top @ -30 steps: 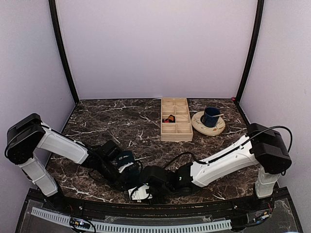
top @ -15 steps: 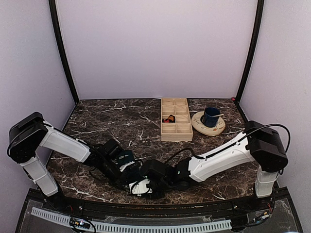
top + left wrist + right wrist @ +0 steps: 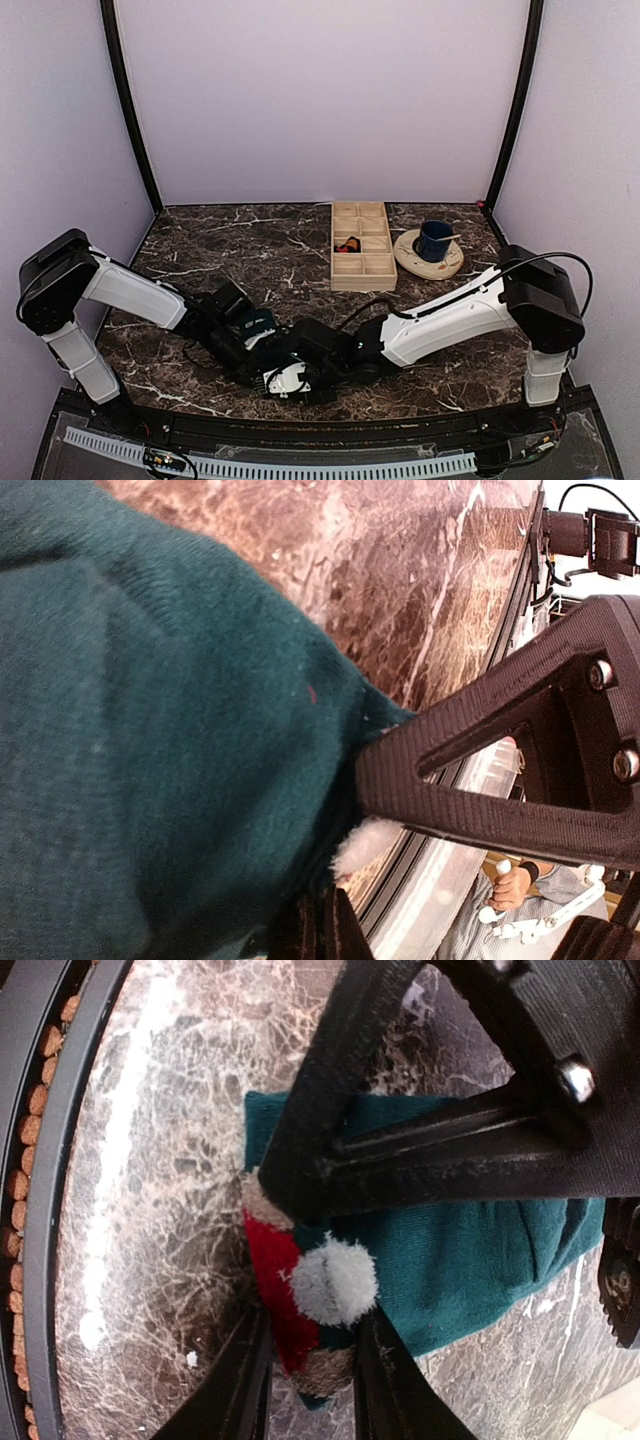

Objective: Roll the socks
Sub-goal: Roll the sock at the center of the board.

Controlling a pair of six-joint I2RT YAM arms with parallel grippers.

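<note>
The socks [image 3: 470, 1250] lie as one dark teal bundle near the table's front edge, with a red and tan patterned end [image 3: 285, 1300] and a white pom-pom [image 3: 335, 1282]. My right gripper [image 3: 310, 1380] straddles that end, both fingers pressed against the fabric. In the left wrist view the teal sock [image 3: 150, 730] fills the left side, and my left gripper [image 3: 345, 845] is shut on its edge. From above, only a bit of the teal socks [image 3: 260, 322] shows between the left gripper [image 3: 252, 346] and the right gripper [image 3: 272, 380], which meet there.
A wooden compartment tray [image 3: 362, 268] stands at the back centre with a small dark and red item [image 3: 347, 245] in one cell. To its right a dark blue mug [image 3: 435, 240] stands on a cream saucer [image 3: 410, 262]. The table's front rail [image 3: 50, 1210] is close by.
My right arm has moved only slightly at the bundle, and its jaws have narrowed round the socks' end. The left gripper has stayed shut and barely moved.
</note>
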